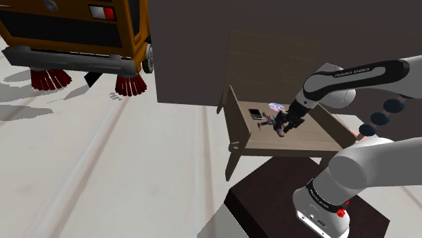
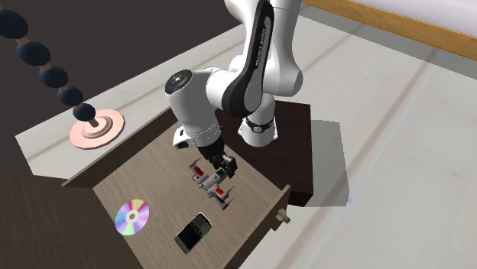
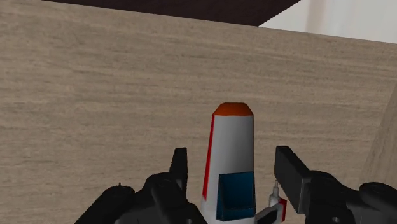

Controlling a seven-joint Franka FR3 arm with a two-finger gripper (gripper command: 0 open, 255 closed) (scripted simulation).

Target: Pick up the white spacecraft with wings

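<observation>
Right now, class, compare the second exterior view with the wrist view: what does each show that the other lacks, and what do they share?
The second exterior view adds the shiny disc, the black phone and the white arm. The wrist view adds the spacecraft's blue canopy and the gap beside each finger. Both share the spacecraft, the open gripper straddling it, and the wood-grain surface.

Rendered household room with an odd guest
Wooden desk [image 1: 262, 140] by a dark wall [image 1: 196, 47], pale floor [image 1: 101, 169], orange sweeper vehicle [image 1: 74, 27] with red brushes [image 1: 51, 79] at the shoulder view's upper left.
</observation>
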